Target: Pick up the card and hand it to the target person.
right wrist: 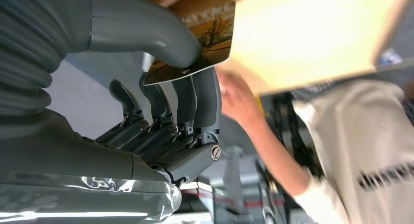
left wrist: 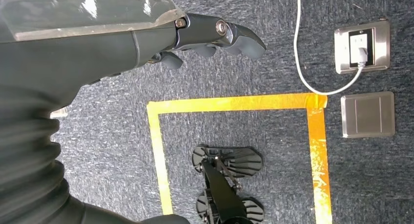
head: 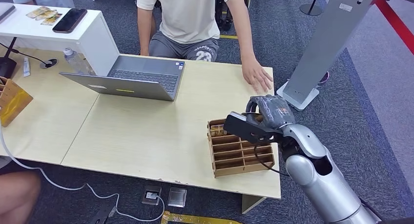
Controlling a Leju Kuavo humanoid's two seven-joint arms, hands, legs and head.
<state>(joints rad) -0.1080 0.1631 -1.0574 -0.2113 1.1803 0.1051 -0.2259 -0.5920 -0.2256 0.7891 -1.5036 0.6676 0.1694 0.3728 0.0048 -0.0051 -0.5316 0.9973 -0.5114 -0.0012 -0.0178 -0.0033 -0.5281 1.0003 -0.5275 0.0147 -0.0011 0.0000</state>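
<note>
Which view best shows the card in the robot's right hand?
The right wrist view: the card, with its printed picture, sits pinched between thumb and fingers of the right hand. In the head view that hand hides it. The left wrist view faces the floor.

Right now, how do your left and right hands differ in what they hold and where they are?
The right hand pinches the card between thumb and fingers; the left hand holds nothing, its fingers open and extended. The right hand is raised over the wooden organizer on the table, near the person's hand; the left hand hangs over the carpet outside the yellow tape. Both are dark grey.
</note>
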